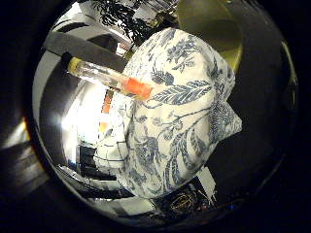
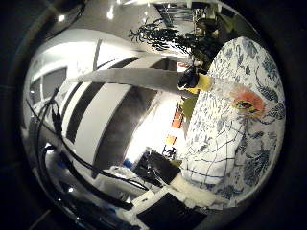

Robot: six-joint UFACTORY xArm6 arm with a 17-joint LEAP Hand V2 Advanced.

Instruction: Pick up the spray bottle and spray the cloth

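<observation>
Spacing between the palm and the spray bottle [image 1: 109, 77] is what the coming grasp depends on, and neither palm view shows them touching. The bottle is a slim, clear tube with a yellowish end and an orange band, and it stands upright on the flower-printed ironing board beside the cloth, a white fabric with thin dark grid lines. The orange end rests on or just over the printed fabric, while the yellowish end points up from the board. In the thumb-side view the bottle's tip seems to carry a dark part beside a yellow collar, probably the nozzle, though that is hard to make out.

The bottle's long axis runs upward from the board, so the fingers would have to close across the clear middle of the tube, between the yellow end and the orange band. The ironing board fills much of the little-finger-side view, so the palm is judged to be close to it, with the bottle at about the same nearness.

No part of the hand can be made out for certain in either view, so whether the fingers are open or curled cannot be told. What carries the cloth is the ironing board beneath it. Judged from how things lie, the bottle has not yet been picked up.
</observation>
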